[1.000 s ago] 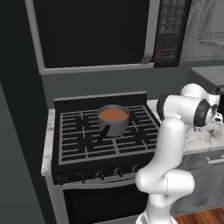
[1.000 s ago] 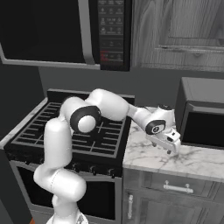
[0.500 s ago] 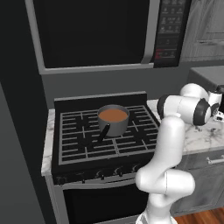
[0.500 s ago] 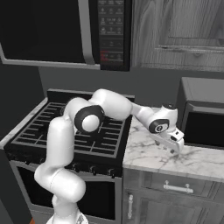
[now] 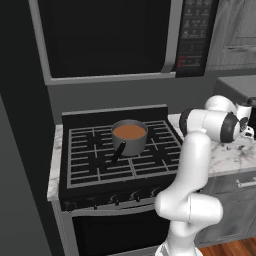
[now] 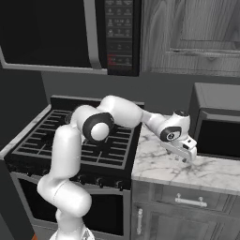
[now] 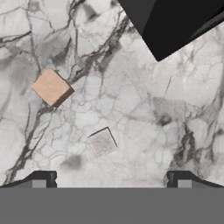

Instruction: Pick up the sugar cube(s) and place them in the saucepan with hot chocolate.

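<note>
In the hand view, the gripper [image 7: 111,183] looks straight down on the marble counter [image 7: 144,100], its two dark fingertips [image 7: 43,178] spread wide apart with nothing between them. Just beyond the tips, roughly midway across the gap, lies a pale grey-white sugar cube [image 7: 102,142], flat on the stone and turned a little askew. Farther out and to the left in this view sits a tan-orange cube [image 7: 50,87], well apart from the white one; it may be a brown sugar cube, though the rendering is too plain to be sure. At the top right edge a dark boxy corner [image 7: 175,22] cuts in, most likely the black countertop appliance.

From the right base view, the white arm [image 6: 93,126] reaches across from the stove to the counter, the hand [image 6: 180,149] low over the marble, just in front of the black appliance [image 6: 218,124].

In the left base view, the saucepan [image 5: 129,138] stands on the black stove grate [image 5: 85,160], near the middle toward the back, its thin black handle [image 5: 118,151] pointing forward and left. The hot chocolate [image 5: 129,131] fills it as a flat orange-brown disc. Behind and above hangs the microwave [image 5: 110,40].
</note>
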Available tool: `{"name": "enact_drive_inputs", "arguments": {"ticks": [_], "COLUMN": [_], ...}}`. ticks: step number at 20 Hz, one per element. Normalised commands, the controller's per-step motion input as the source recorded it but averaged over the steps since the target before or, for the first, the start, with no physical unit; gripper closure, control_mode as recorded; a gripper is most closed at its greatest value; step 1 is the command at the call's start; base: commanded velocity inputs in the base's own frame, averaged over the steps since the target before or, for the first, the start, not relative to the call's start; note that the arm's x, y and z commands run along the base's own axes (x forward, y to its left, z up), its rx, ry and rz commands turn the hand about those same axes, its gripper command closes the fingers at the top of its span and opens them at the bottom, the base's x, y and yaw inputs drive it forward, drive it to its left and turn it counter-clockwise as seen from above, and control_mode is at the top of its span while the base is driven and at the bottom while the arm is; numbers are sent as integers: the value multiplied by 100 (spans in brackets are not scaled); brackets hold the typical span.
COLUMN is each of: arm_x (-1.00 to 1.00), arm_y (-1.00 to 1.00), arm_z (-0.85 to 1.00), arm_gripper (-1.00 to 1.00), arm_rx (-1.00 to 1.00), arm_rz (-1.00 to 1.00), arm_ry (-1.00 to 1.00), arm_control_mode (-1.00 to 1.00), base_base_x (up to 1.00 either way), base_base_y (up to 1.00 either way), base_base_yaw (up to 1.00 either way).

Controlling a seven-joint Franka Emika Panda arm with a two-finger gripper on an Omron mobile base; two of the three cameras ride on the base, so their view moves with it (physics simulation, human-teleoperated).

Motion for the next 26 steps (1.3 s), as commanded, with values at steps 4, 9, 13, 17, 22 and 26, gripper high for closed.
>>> {"name": "enact_drive_inputs", "arguments": {"ticks": [4, 9, 13, 17, 22, 26], "arm_x": [14, 7, 0, 7, 10, 9], "arm_y": [0, 0, 0, 0, 0, 0], "arm_z": [-14, -18, -10, -10, -3, -6], "arm_gripper": [-100, -100, -100, -100, -100, -100], "arm_rx": [0, 0, 0, 0, 0, 0], "arm_rz": [0, 0, 0, 0, 0, 0], "arm_ry": [0, 0, 0, 0, 0, 0], "arm_control_mode": [-100, -100, -100, -100, -100, -100], "base_base_x": [0, 0, 0, 0, 0, 0], "base_base_y": [0, 0, 0, 0, 0, 0], "base_base_yaw": [0, 0, 0, 0, 0, 0]}}
